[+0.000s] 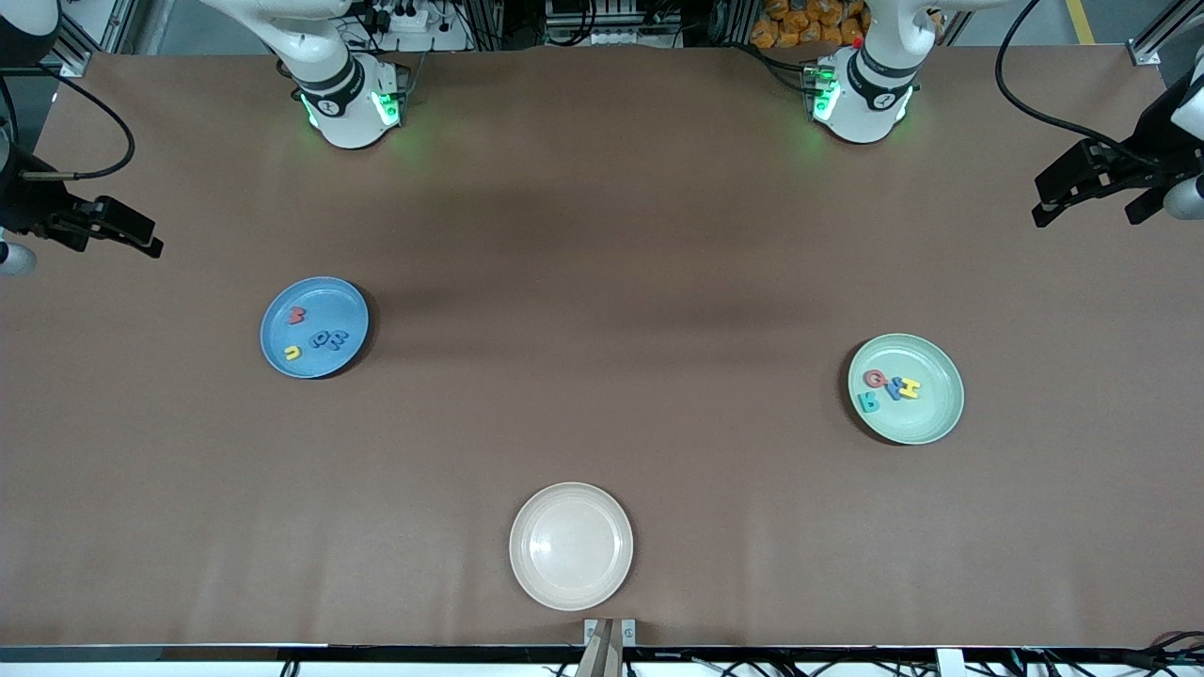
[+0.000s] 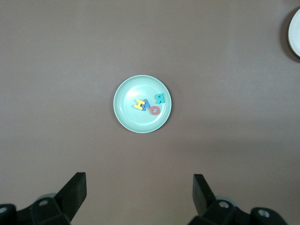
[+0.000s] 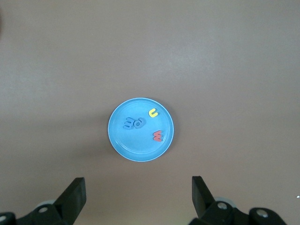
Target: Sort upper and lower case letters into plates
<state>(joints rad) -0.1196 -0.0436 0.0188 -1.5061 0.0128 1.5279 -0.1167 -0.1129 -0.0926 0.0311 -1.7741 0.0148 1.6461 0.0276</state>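
Hovering left pincer (image 1: 1082,193): released, above worktop edge (image 1: 602,235).
Right pincer (image 1: 118,230): released, likewise waiting.
Mint plate (image 1: 931,423): letters (image 1: 891,388) G, H, R.
Blue plate (image 1: 282,320): letters (image 1: 315,337) u, w readable.

The front view looks down from high across the table (image 1: 602,235), facing both bases and taking in all of it. Each wrist view looks straight down from well above: the left onto the green plate (image 2: 124,105), the right onto the blue plate (image 3: 124,140). The front view shares both plates.
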